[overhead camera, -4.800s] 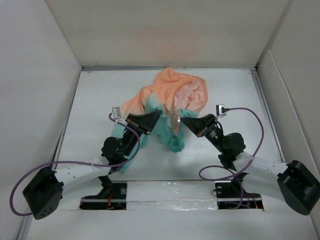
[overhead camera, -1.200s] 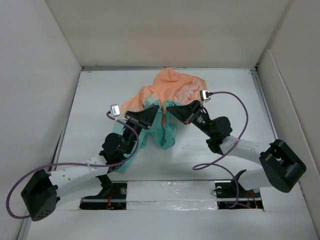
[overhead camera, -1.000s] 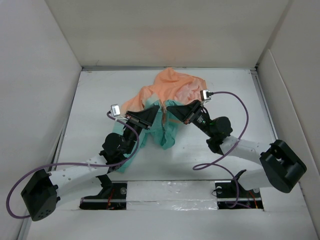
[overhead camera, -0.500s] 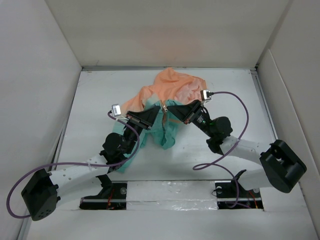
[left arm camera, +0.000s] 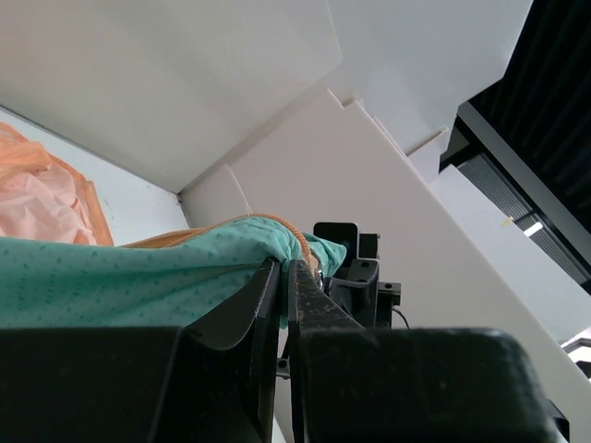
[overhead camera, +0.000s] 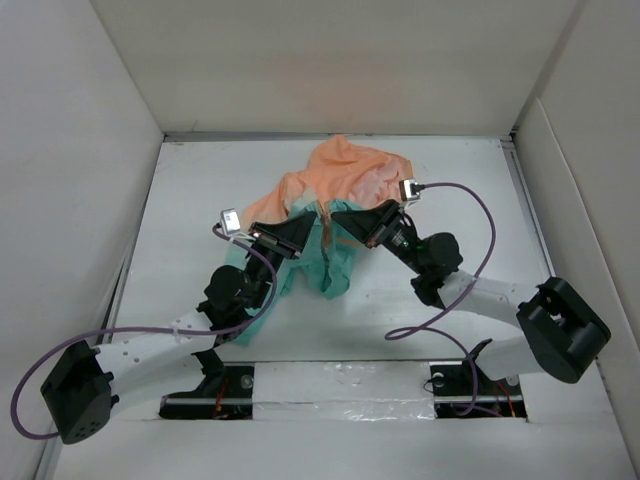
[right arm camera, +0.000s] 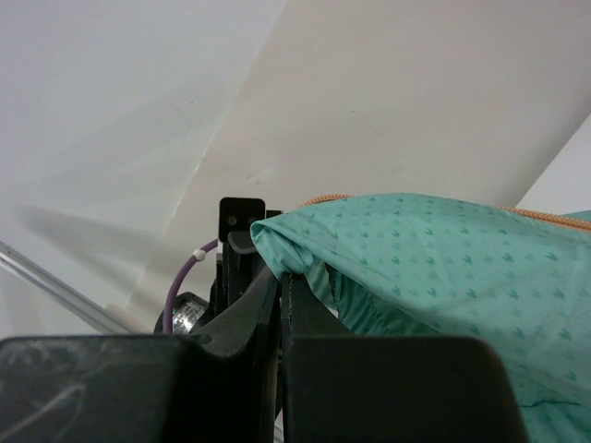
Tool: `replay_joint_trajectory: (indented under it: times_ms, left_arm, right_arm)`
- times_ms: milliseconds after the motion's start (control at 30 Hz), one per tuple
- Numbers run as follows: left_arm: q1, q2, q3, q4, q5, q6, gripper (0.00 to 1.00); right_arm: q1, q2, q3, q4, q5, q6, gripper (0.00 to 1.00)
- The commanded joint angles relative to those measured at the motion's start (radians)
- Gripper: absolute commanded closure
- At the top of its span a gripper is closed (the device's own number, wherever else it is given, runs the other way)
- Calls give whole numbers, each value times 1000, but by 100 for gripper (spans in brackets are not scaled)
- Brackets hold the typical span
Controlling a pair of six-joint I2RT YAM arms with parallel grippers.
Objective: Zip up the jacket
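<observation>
1. Left claw [overhead camera: 306, 227] is pressed together on the teal cloth of the jacket [overhead camera: 352, 180], right by the orange zipper [left arm camera: 270, 220].
2. Right claw [overhead camera: 340, 217] is squeezed together too, pinching a teal fold of the same jacket. The two claws point at each other, tips very near.
3. The jacket sits in a bunch in the middle of the bench [overhead camera: 190, 200], a bit toward the far side. Its orange part lies at the back. Its teal part is nearer the arms, held up a little by the claws, and droops down between them.
4. The bench is white and flat. Gray lines run along its left, right and far edges where it meets the walls.
5. Tall white walls stand on three sides: a back wall [overhead camera: 340, 60], a left wall [overhead camera: 70, 180] and a right wall [overhead camera: 590, 180]. They make the place look like a big open box.
6. A purple cable [overhead camera: 490, 235] loops from the right arm over the bench. Another purple cable [overhead camera: 130, 330] bends out from the left arm.
7. At the near edge, a shiny strip [overhead camera: 340, 385] runs between the two arm bases.
8. The left wrist camera looks up past its black fingers [left arm camera: 314, 305] and sees white wall panels and a dark opening [left arm camera: 554, 92] high on the right.
9. The right wrist camera sees plain white walls behind the teal cloth.
</observation>
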Motion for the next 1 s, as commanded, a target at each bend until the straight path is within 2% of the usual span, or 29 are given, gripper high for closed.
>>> replay_joint_trajectory:
  times_ms: [0,967]
  left_arm:
    - [-4,-30,41,18,-48,25,100]
    - [-4,-22,81,4,-15,85,100]
  right_arm:
    - [13,-30,31,523,10,-34,100]
    - [22,-28,17,480,25,-54,100]
